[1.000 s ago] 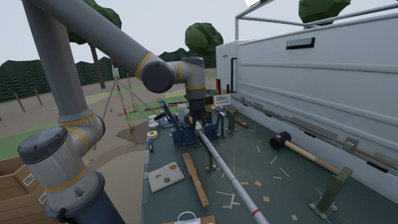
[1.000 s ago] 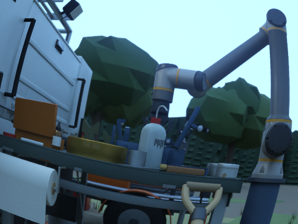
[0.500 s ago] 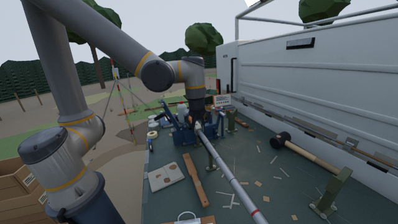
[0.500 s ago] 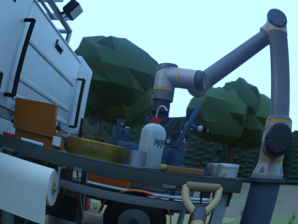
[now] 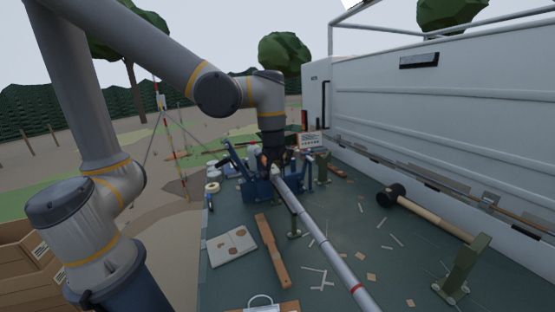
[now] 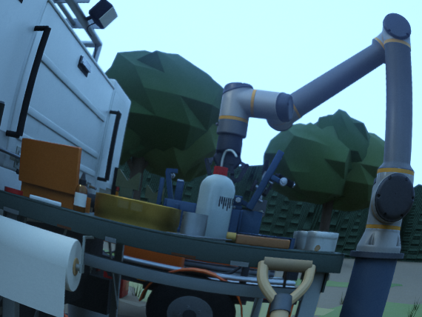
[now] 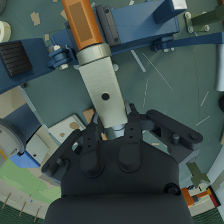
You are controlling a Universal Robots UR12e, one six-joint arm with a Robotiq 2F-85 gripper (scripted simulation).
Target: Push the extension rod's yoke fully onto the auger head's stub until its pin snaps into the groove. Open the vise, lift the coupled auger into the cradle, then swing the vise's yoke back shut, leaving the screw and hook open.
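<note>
The pale yoke (image 7: 103,91) of the grey extension rod (image 5: 318,240) sits over the end of the orange auger head (image 7: 81,23), up against a metal collar. A dark pin hole shows on the yoke's face. The auger head lies in the blue vise (image 5: 260,184). My gripper (image 7: 113,124) is closed on the rear end of the yoke, one finger on each side. The rod runs back along the truck bed on a small green stand (image 5: 294,225). A green cradle post (image 5: 460,268) stands near the bed's right front.
A white bottle (image 6: 215,205) and a yellow basin (image 6: 135,213) sit at the bed's far end. A mallet (image 5: 422,210) lies right of the rod. A wooden ruler (image 5: 272,250) and a stained notebook (image 5: 230,245) lie to its left. The truck body wall (image 5: 442,130) runs along the right.
</note>
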